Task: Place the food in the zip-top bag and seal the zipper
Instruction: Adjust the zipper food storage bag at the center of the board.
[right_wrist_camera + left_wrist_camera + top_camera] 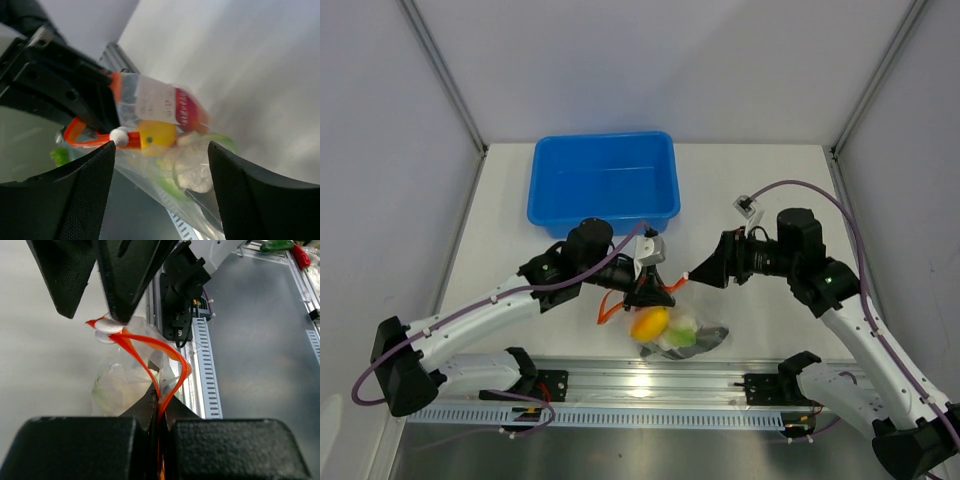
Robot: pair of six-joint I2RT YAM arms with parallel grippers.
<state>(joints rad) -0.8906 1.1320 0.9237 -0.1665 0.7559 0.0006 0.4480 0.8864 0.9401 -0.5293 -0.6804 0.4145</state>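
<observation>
While my left claw (158, 409) is pressed together on the zipper (150, 347), pinching the red-orange strip partway along, my right claw (692, 272) stands spread just beside it, with its two fingers (65, 200) wide apart and nothing between them. From the left wrist view the two halves of the strip bow away from each other beyond my pinch and meet again at the white slider (106, 330), so the mouth is parted along that stretch. One tip of the right claw sits right at that slider; I cannot tell whether it touches.

The zip-top bag (698, 342) hangs below my left claw near the front edge of the tabletop (770, 190), its lower part down by the metal rail (650, 385) that carries my arm bases. I cannot tell whether it rests there or hangs free. The food is inside the clear plastic: a yellow-orange piece (650, 322) lies uppermost, just under the strip, and the white cauliflower (192, 167) with its green leaves lies beside and below it. A white label (155, 102) on the bag has a red patch next to it; whether that is print or the pepper I cannot make out.

The blue tub (550, 212) stands farther back on the tabletop, well apart from the bag and both claws.
</observation>
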